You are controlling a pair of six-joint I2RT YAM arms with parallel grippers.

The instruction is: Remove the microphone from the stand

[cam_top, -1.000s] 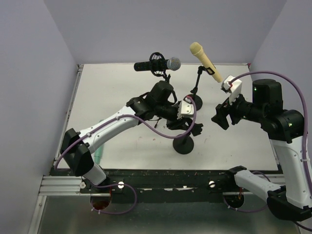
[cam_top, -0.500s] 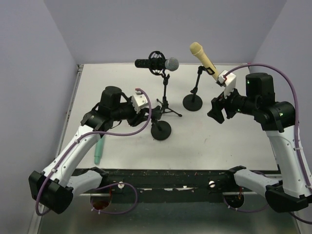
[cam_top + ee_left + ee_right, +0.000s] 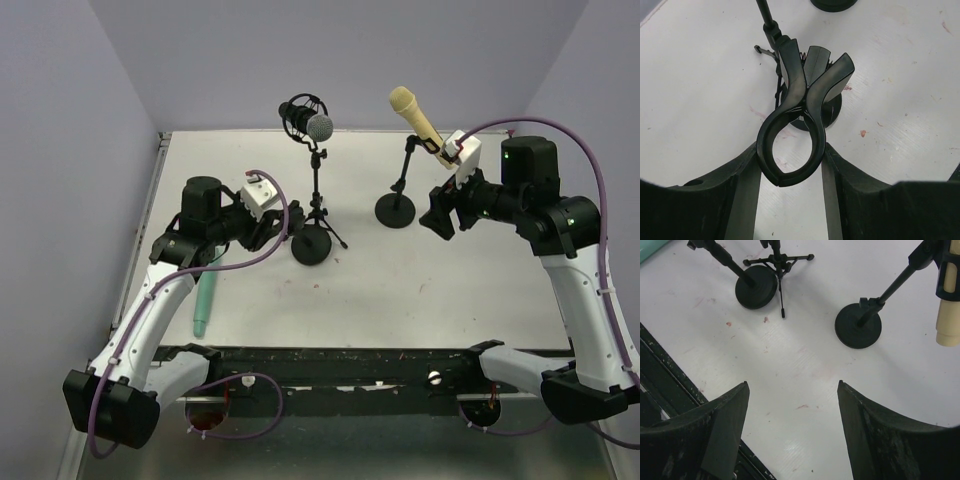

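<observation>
**Overhead view, with both wrist views.** White counter (image 3: 450, 290) carrying three microphone stands.

The right arm reaches toward 1 o'clock. The right gripper (image 3: 790, 390) has its jaws wide apart and empty, just beside the black round-based stand (image 3: 396, 210). The left gripper (image 3: 790, 150), at 9 o'clock, has its jaws closed on the black spring-clip holder (image 3: 805, 90) of a short stand that carries no microphone.

A black tripod stand (image 3: 318, 195) at 12 o'clock bears a black microphone with a silver grille (image 3: 305, 115) in a ring mount. A teal rod-shaped object (image 3: 204, 305) lies flat at 8 o'clock.

**Task's thing, as judged from the right arm's approach.** This is the cream-yellow handheld microphone (image 3: 420, 120), seated in the clip atop the round-based stand at 1 o'clock, clear of the counter. Its long axis runs from 11 o'clock to 5 o'clock and is tilted. The foam head is high and points to 11 o'clock, and the butt end hangs low toward the right gripper.

**Step in hand: the approach to grasp.**
- The jaws should be set square across the cream barrel, near the clip but not on it.
- They should close fully before any pull.
- The draw is best made along the barrel's own axis, head first. A sideways tug would likely tip the light stand.
</observation>
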